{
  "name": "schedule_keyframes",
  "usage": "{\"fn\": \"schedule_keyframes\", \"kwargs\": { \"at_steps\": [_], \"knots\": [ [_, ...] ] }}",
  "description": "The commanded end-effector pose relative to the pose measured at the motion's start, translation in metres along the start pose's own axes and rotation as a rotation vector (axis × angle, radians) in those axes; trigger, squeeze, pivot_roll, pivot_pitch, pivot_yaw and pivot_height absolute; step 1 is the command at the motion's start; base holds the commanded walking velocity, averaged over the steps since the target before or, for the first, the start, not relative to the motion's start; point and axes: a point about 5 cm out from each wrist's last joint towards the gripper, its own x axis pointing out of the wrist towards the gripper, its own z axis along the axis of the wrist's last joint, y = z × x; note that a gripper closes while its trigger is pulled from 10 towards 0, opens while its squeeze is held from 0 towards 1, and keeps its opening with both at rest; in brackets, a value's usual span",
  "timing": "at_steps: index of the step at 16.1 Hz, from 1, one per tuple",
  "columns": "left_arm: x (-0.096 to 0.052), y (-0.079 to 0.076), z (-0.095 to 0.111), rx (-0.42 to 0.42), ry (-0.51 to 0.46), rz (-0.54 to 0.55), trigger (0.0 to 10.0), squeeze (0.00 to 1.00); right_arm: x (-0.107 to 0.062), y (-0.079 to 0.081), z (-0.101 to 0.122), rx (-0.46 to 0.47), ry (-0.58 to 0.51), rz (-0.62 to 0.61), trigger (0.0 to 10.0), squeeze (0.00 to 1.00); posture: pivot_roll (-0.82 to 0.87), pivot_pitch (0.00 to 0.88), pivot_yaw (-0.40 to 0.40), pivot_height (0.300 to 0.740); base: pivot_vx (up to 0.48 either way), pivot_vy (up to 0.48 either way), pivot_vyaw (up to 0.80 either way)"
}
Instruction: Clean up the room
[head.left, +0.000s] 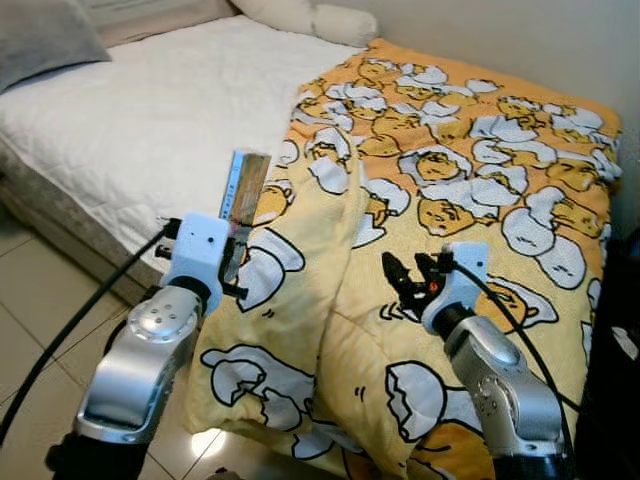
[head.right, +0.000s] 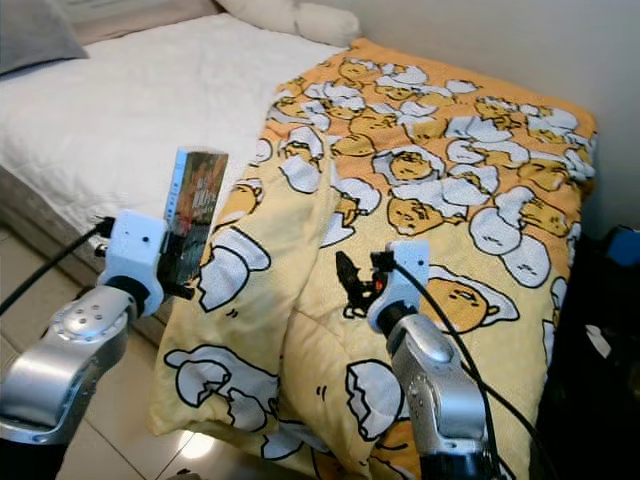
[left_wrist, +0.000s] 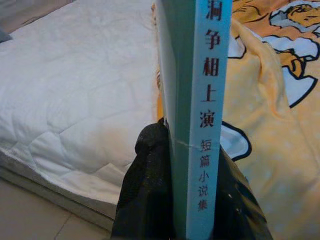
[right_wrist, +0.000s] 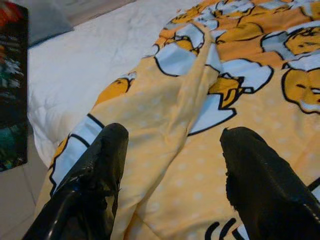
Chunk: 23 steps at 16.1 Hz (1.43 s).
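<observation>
While the left gripper (head.left: 238, 258) pinches an upright book (head.left: 243, 197) at centre left, above the yellow blanket's (head.left: 470, 190) edge, the right gripper (head.left: 407, 275), fingers spread, hovers over the blanket right of centre.

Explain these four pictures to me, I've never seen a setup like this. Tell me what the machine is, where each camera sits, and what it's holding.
This is a humanoid robot with two silver arms, standing at a bed. The two wide pictures come from cameras in its head, looking down. The two close-ups come from a camera on each wrist, looking along that arm's black fingers. A yellow blanket printed with cartoon eggs lies rumpled across the white mattress. The left gripper is shut on a book, held upright. The right gripper is open and hovers over a fold of the blanket, holding nothing.
</observation>
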Motion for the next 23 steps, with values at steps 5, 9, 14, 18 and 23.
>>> {"fn": "schedule_keyframes", "kwargs": {
  "at_steps": [5,9,14,18,23],
  "knots": [
    [0.001,0.01,0.008,0.004,-0.03,0.066,10.0,0.0,-0.001,-0.001,0.002,0.035,-0.007,-0.044,10.0,0.0,-0.04,0.0,-0.042,0.74,0.0,0.226,0.0],
    [0.001,0.007,0.008,0.012,-0.037,0.046,10.0,0.0,-0.001,-0.001,0.002,0.048,-0.003,-0.062,10.0,0.0,-0.04,0.0,-0.047,0.74,0.0,0.48,-0.37],
    [0.0,0.007,0.013,0.035,-0.051,0.029,10.0,0.0,-0.001,-0.001,-0.001,0.087,0.005,-0.077,10.0,0.0,-0.03,0.0,-0.047,0.74,0.0,0.48,-0.51],
    [0.001,0.008,0.012,0.053,-0.044,0.021,10.0,0.0,0.0,-0.001,0.001,0.09,0.008,-0.08,10.0,0.0,-0.04,0.0,-0.049,0.74,0.0,0.48,-0.48],
    [0.002,0.01,0.012,0.07,-0.039,0.019,10.0,0.0,0.0,-0.001,0.001,0.099,0.014,-0.084,10.0,0.0,-0.03,0.0,-0.058,0.74,0.0,0.48,-0.44]
  ]
}}
